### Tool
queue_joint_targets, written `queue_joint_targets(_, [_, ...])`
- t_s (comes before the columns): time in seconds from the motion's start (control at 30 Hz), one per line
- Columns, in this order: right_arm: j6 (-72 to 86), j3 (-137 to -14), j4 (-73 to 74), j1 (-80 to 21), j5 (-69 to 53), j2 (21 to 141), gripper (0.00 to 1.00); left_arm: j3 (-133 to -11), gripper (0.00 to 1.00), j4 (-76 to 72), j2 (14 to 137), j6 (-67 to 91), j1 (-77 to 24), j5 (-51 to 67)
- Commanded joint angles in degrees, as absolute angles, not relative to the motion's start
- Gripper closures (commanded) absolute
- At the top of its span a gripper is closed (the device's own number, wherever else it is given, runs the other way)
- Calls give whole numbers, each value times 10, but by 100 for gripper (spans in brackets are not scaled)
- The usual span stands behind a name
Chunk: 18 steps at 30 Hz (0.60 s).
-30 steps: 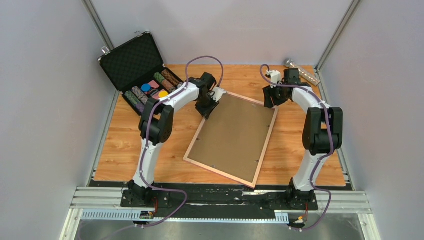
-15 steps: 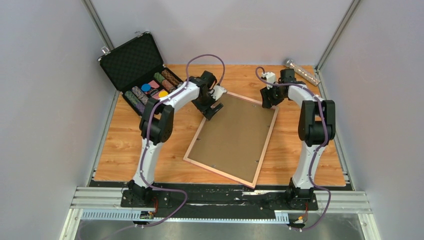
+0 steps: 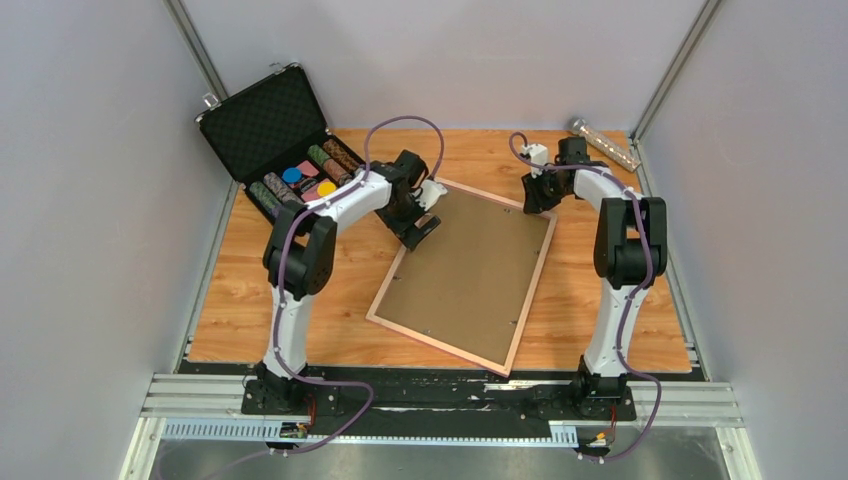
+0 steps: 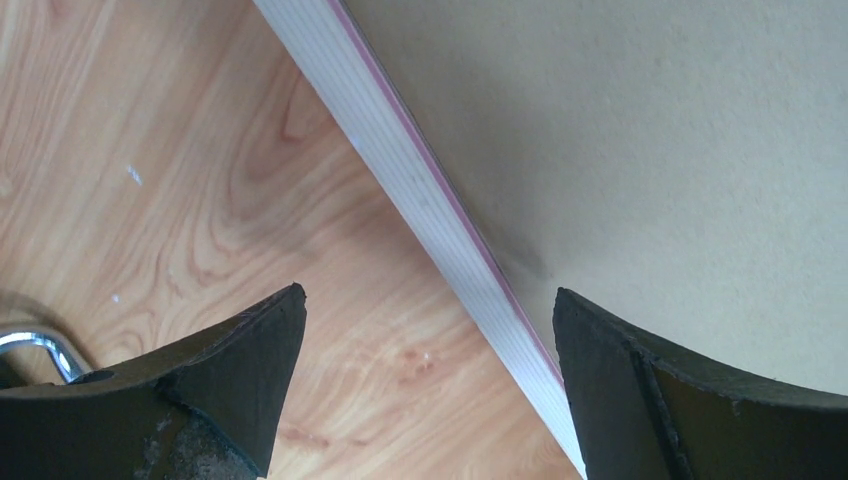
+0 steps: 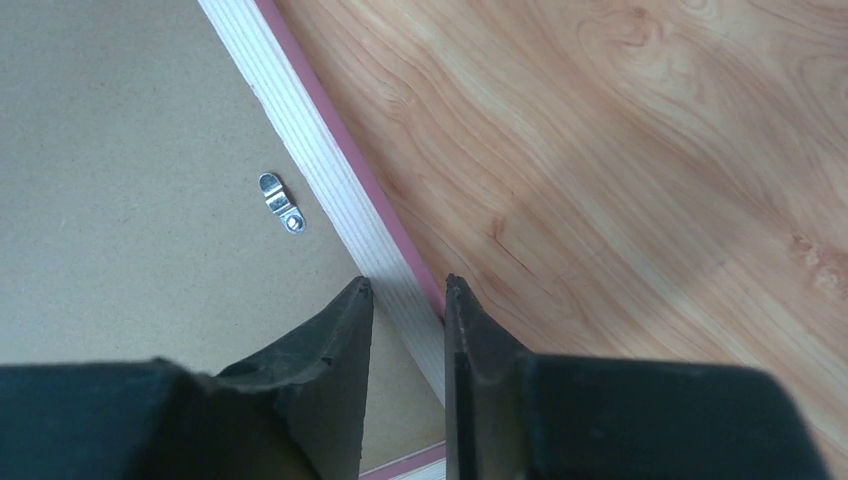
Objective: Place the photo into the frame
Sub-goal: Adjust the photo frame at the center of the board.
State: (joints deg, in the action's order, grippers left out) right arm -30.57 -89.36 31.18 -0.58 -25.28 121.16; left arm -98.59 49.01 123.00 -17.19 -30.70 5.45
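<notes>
The frame (image 3: 537, 280) lies face down on the table, tilted, with its brown backing board (image 3: 470, 270) up. The photo is hidden. My left gripper (image 3: 420, 215) is at the frame's far left corner. In the left wrist view it (image 4: 430, 292) stands wide open, and the frame's pale rail (image 4: 400, 150) runs between its fingers without touching them. My right gripper (image 3: 535, 200) is at the far right corner. In the right wrist view its fingers (image 5: 408, 282) are closed in on either side of the rail (image 5: 310, 150). A small metal hanger clip (image 5: 280, 201) sits on the board.
An open black foam-lined case (image 3: 265, 125) with poker chips (image 3: 305, 175) stands at the far left, close behind the left arm. A clear tube (image 3: 605, 143) lies at the far right corner. A metal loop (image 4: 30, 345) shows beside my left finger.
My left gripper has opened wide and let go of the frame's left rail. My right gripper has moved down onto the far right corner and narrowed around the rail.
</notes>
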Motion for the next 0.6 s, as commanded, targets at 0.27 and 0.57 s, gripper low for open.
queue_joint_targets(0.27, [-155,-898,316,51,-234,1211,100,-926,0,490,1093,-123,-304,5])
queue_joint_targets(0.57, [-15,-759,317,122,-237,1111,100,-896,0,496,1069,-74,-255,33])
